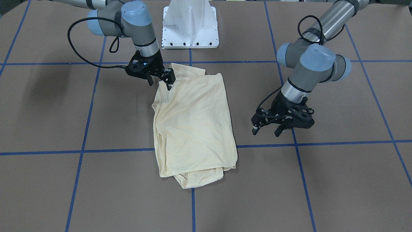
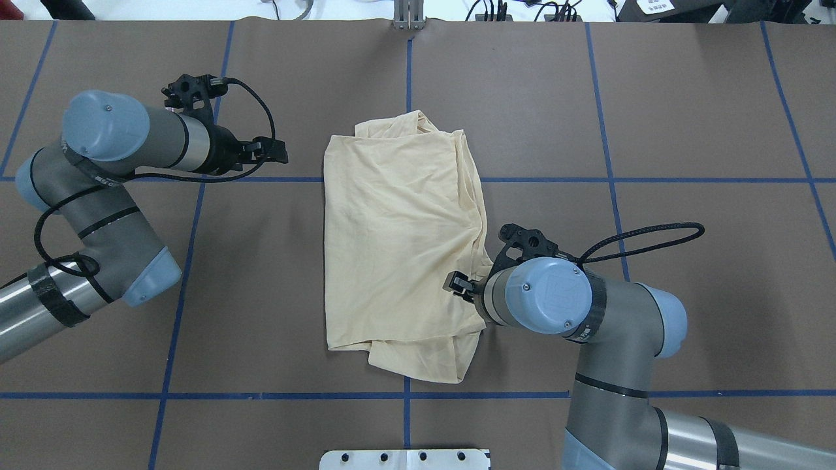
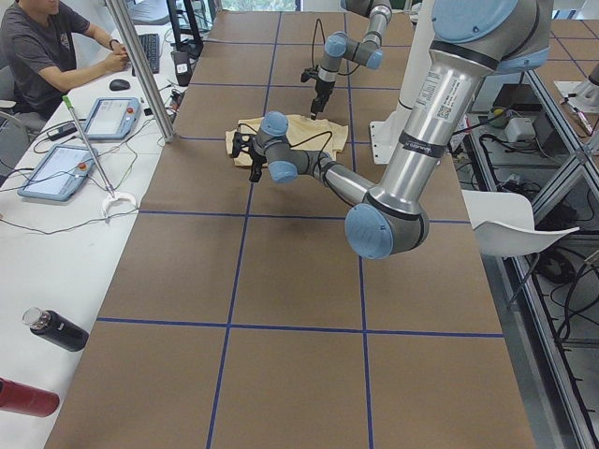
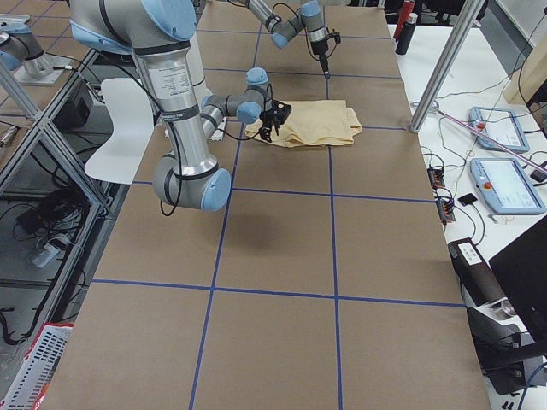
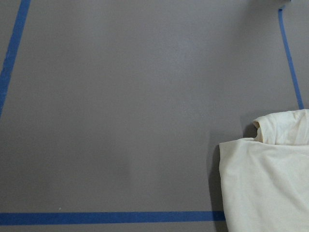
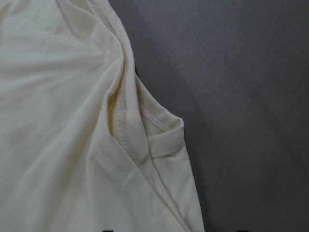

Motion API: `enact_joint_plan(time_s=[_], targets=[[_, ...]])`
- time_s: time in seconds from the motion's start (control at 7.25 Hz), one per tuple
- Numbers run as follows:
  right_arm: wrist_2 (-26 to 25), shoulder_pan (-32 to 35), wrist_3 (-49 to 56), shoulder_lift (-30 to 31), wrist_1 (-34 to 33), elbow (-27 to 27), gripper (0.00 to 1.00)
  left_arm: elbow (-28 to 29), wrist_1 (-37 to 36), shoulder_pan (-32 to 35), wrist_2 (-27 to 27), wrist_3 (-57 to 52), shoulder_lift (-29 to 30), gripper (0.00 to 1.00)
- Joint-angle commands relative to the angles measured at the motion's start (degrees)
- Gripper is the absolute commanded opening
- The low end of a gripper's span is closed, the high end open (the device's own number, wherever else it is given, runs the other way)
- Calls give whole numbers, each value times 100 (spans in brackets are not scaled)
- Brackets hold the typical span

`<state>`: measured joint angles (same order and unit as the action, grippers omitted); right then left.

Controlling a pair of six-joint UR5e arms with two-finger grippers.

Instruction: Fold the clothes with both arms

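Nearest us, the cream-yellow T-shirt (image 1: pixel 194 122) lies folded into a rough rectangle on the brown desk (image 1: pixel 338 180), loose layers bunched at its near edge. We see the right arm (image 1: pixel 141 35) hanging over the shirt's far corner, jaws open and empty. Off the shirt's other long side hangs the left arm (image 1: pixel 317 64), apart from it, jaws likewise spread.

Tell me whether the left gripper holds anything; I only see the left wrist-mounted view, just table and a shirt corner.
Observer: No, the left gripper is open over bare table, apart from the T-shirt.
Operator: And the right one?
Observer: The right gripper is open at the shirt's right edge near the robot-side end, one finger over cloth, one over table.
Operator: Is the shirt folded?
Observer: Roughly, into a rectangle; lower layers stick out at both ends.
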<state>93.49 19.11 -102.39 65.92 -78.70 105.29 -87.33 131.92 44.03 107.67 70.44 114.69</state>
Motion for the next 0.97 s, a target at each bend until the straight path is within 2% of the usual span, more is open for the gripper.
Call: enact_joint_plan(time_s=[0.0, 0.28, 0.41, 0.55, 0.69, 0.83], targets=[[11, -127, -123, 17, -22, 9, 83, -4, 0, 0, 0, 5, 1, 100], [3, -232, -176, 26, -40, -26, 78, -4, 0, -9, 0, 5, 1, 100], [3, -276, -246, 35, -49, -43, 73, -12, 0, -9, 0, 5, 1, 100], [3, -285, -273, 35, -49, -43, 62, -39, 0, 0, 0, 5, 1, 100], [3, -285, -290, 35, -49, -52, 41, -39, 0, -9, 0, 5, 10, 100], [3, -276, -421, 35, -49, -26, 13, -39, 0, -9, 0, 5, 1, 100]])
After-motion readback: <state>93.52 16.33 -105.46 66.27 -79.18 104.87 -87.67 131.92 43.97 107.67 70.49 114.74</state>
